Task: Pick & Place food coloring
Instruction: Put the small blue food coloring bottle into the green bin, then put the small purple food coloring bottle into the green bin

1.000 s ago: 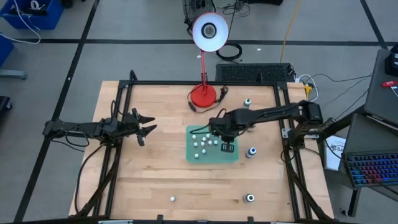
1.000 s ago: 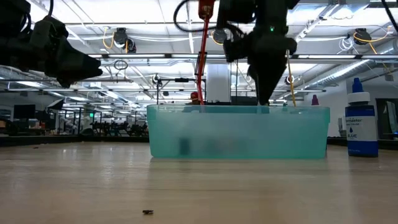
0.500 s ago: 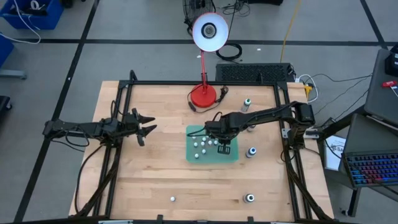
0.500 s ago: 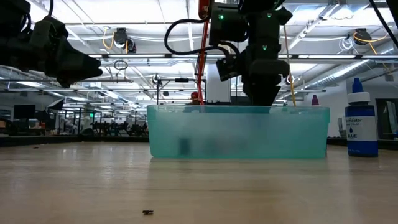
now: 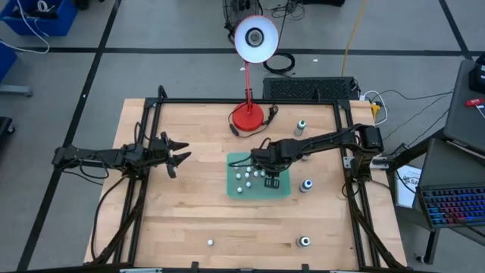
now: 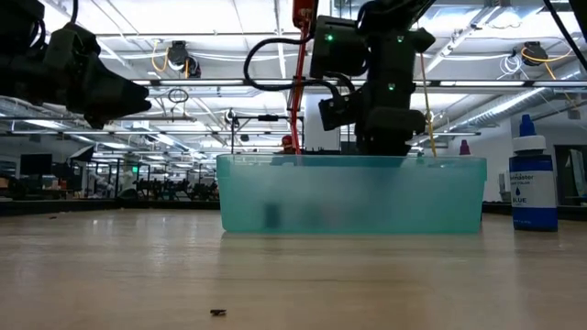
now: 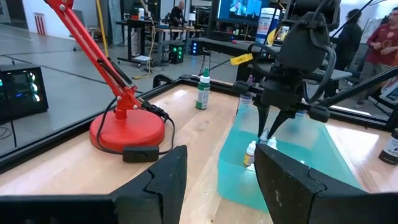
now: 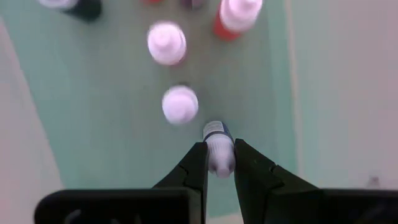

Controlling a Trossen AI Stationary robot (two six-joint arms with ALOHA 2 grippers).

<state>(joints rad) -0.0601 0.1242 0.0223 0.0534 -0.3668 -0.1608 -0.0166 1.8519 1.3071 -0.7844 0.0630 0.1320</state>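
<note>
Right gripper (image 8: pixel 219 163) sits low inside the teal bin (image 5: pixel 282 189), frame centre in the high view, fingers pinched narrow on a small food coloring bottle (image 8: pixel 217 147) with a white tip and blue label band. In the right wrist view the bottle lies between the two fingertips, its long axis running along the fingers, tip end nearest the camera; contact on both sides looks likely, but whether it bears weight I cannot tell. More small bottles stand just beyond it in the bin: two white-topped ones (image 8: pixel 180 103) and a red-bodied one (image 8: pixel 229 22).

Low view shows the right arm coming down into the bin (image 6: pixel 352 194) from above. Left gripper (image 5: pixel 176 155) waits at centre left of the high view, well apart from the bin, fingers part open. The right arm is the one on the job; the left is too far off to matter.

Loose bottles outside the bin: a green-bodied one (image 5: pixel 301 127) upper right of it, one (image 5: pixel 308 184) just right of it, one (image 5: pixel 304 241) lower right, a tiny piece (image 5: pixel 210 243) lower centre.

Writing: blue bottle (image 6: pixel 532 179) at right of the low view reads "BLUE", with a smaller line above it too small to make out. Red desk lamp (image 5: pixel 248 115) stands at upper centre.
</note>
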